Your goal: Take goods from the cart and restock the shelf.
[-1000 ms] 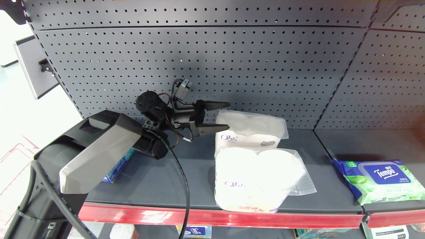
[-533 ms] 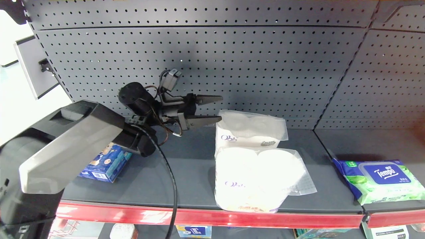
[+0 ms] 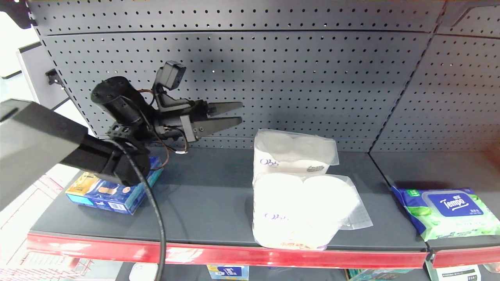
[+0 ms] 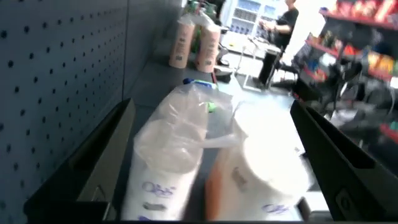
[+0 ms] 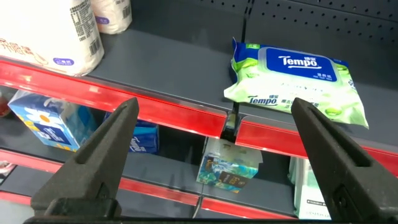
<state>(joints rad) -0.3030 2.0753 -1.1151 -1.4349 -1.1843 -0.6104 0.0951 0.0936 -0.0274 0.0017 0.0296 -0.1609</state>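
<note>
Two white toilet-paper packs stand mid-shelf, the rear pack (image 3: 293, 153) behind the front pack (image 3: 300, 210). My left gripper (image 3: 241, 112) hangs open and empty above the shelf (image 3: 203, 195), left of the rear pack and apart from it. In the left wrist view, both packs (image 4: 166, 155) lie ahead of the open left gripper (image 4: 211, 104). My right gripper (image 5: 214, 102) is open and empty, low in front of the shelf's red edge (image 5: 168, 106). A green-and-blue wipes pack (image 5: 292, 78) lies on the shelf beyond it.
A blue box (image 3: 113, 189) lies at the shelf's left end under my left arm. The wipes pack (image 3: 445, 210) lies at the right. A grey pegboard (image 3: 273, 78) backs the shelf. Boxed goods (image 5: 59, 118) fill the lower shelf below the red edge.
My left arm has drawn back to the left and upward, away from the rear toilet-paper pack, staying open. The blue box under it has come into sight.
</note>
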